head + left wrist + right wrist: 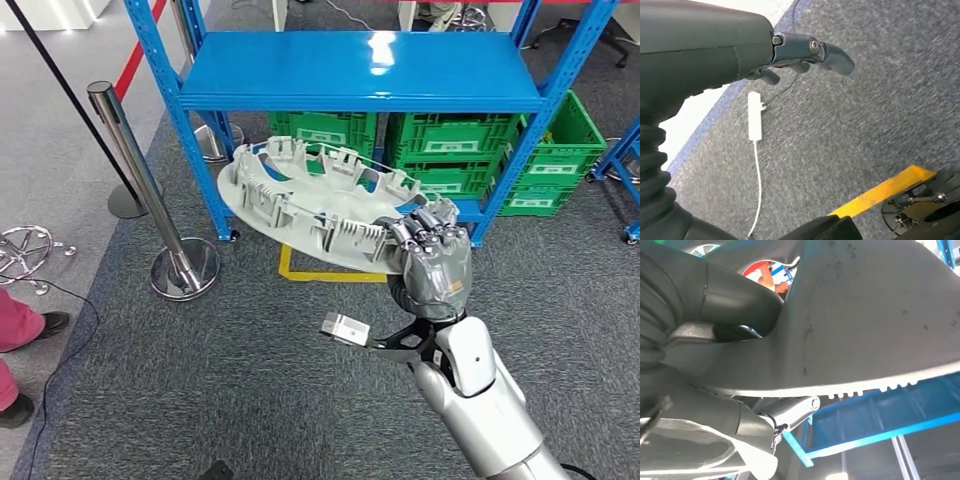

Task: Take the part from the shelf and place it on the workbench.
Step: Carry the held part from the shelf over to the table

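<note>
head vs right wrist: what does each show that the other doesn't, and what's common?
Head view alone: the ribbed top face of the grey part, the green crates under the blue shelf, a steel stanchion and the yellow floor marking.

Right wrist view alone: the part's smooth underside up close.

Both: the right hand gripping the part's edge, with blue shelf framing behind.

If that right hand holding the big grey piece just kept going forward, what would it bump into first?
Probably the blue shelf: the right hand points toward it, and the grey part it holds would likely touch first. Depth is unclear.
</note>
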